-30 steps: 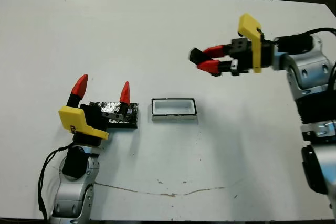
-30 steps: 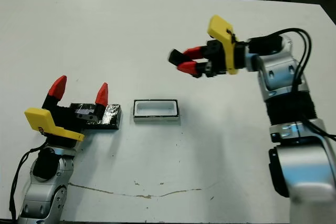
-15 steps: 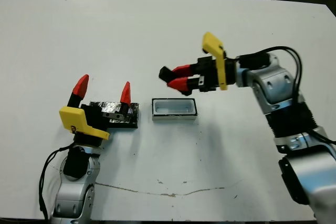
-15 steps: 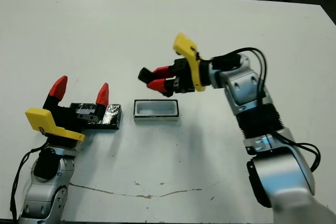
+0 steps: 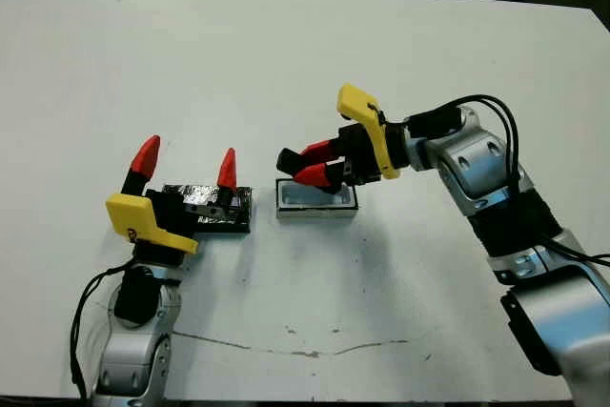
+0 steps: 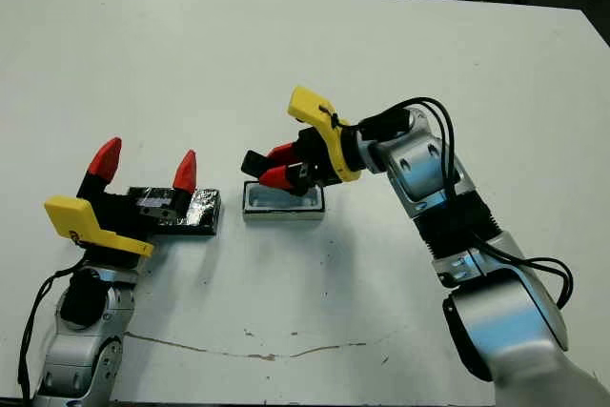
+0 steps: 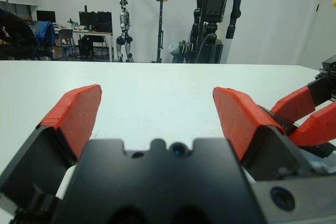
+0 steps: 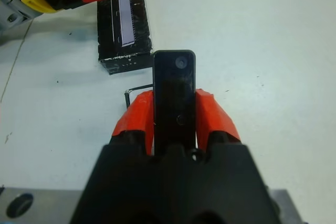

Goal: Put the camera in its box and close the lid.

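In the head views, the right gripper (image 5: 307, 165) reaches in from the right side and hangs over the left half of the box (image 5: 339, 203), its red fingers clamped on the camera (image 5: 287, 159), whose dark end juts out past the fingertips toward the lid (image 5: 212, 207). The box sits near the middle of the white table (image 5: 286, 54), a narrow strip of bare table parting its left edge from the lid's right edge. The left gripper (image 5: 186, 163) stands over the lid with its two red fingers spread wide and holding nothing, one tip above the lid's far edge, the other out past the lid's left end. Wide open table lies beyond and in front of all three things. In the left wrist view, the left fingers (image 7: 76, 114) stand far apart with bare table between them, and the right gripper's red tips (image 7: 310, 116) show at one edge. In the right wrist view, the camera (image 8: 174, 93) is pinched upright between both red pads (image 8: 137, 118), the lid (image 8: 125, 27) with its pale strip lies just past its end, and only a corner of the box rim (image 8: 130, 94) shows beside one finger.
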Available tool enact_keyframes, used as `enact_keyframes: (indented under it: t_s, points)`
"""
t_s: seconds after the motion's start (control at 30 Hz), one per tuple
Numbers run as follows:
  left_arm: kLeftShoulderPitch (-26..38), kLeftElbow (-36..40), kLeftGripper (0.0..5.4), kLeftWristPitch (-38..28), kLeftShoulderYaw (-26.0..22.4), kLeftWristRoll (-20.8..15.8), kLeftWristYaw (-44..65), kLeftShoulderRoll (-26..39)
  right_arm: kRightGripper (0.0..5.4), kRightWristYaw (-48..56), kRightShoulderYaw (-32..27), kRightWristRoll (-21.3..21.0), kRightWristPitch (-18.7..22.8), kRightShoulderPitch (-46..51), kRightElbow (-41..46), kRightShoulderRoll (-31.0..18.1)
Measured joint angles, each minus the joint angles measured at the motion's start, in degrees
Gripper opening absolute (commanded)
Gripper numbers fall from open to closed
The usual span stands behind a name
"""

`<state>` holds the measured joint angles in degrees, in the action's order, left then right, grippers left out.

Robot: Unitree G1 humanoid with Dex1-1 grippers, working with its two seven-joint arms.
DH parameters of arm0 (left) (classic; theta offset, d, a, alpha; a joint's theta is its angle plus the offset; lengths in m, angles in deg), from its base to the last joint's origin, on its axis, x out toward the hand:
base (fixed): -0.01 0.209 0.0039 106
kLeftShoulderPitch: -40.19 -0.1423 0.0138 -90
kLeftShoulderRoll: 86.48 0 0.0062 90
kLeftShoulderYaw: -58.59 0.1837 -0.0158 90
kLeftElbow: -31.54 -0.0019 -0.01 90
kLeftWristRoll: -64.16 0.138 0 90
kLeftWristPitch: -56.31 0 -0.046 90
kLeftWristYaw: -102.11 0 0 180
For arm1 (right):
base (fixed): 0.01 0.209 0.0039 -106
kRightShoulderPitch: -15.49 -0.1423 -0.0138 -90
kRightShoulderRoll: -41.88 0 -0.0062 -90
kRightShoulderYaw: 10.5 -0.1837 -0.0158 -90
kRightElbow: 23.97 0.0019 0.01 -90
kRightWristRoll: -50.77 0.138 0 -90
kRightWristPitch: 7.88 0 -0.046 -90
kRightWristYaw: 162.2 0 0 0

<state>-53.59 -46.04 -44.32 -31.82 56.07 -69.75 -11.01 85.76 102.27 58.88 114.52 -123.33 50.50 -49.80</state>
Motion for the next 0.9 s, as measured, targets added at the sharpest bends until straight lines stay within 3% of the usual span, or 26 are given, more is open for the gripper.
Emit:
enact_keyframes:
  t_s: [0.43, 0.7, 0.9]
  points:
    - [0.0, 0.0, 5.40, 0.2, 0.0, -0.1, 0.0, 0.0, 1.67, -0.2, 1.1, -0.4, -0.7, 1.7, 0.5, -0.8]
    - [0.0, 0.0, 5.40, 0.2, 0.0, -0.1, 0.0, 0.0, 1.67, 0.7, 1.5, -1.6, -6.8, 2.6, -1.0, -1.6]
    - [0.0, 0.0, 5.40, 0.2, 0.0, -0.1, 0.0, 0.0, 1.67, 1.4, 1.5, -1.8, -7.4, 2.7, -2.0, -1.7]
